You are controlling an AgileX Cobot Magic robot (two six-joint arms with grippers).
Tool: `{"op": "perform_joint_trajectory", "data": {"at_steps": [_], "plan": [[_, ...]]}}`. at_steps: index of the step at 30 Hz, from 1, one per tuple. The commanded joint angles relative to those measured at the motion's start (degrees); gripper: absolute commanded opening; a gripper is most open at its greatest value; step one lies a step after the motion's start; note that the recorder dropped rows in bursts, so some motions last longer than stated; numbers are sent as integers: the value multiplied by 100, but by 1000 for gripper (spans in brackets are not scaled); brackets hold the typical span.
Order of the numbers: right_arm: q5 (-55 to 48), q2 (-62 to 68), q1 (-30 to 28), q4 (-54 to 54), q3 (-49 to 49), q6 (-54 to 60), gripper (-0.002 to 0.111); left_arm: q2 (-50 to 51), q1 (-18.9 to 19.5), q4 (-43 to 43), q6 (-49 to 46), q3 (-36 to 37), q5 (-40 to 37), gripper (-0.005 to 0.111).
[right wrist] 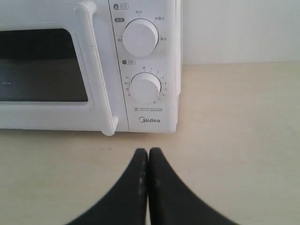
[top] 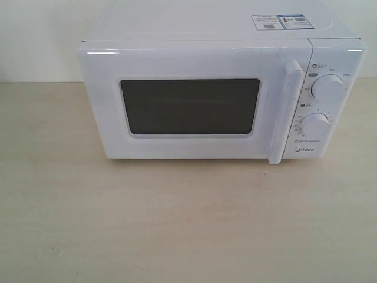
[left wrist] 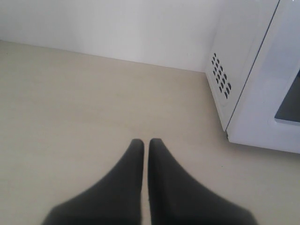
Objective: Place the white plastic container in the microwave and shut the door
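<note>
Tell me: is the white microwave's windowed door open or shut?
Shut. The wide white door sits flush with the dial panel of the boxy white microwave.

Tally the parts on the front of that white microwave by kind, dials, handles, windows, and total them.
Round white dials: 2
Vertical white bar handle: 1
Dark rectangular window: 1
Total on the white boxy microwave: 4

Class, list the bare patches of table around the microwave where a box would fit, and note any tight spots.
Widest: the table strip before the closed door. Also bare: table left of the microwave up to the wall, and right of the dials. Nothing crowded; left hand and right hand, both shut, hang over bare table.
</note>
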State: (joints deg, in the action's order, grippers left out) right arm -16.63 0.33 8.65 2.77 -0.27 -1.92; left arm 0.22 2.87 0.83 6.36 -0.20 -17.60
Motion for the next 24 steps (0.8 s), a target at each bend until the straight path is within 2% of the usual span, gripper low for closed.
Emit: {"op": "perform_joint_trajectory", "data": {"at_steps": [1, 24], "plan": [[-188, -33, -23, -141, 27, -56, 0, -22, 21, -24, 52, 20, 13, 4], [-188, -33, -23, -184, 27, -79, 0, -22, 21, -24, 52, 20, 27, 4]]}}
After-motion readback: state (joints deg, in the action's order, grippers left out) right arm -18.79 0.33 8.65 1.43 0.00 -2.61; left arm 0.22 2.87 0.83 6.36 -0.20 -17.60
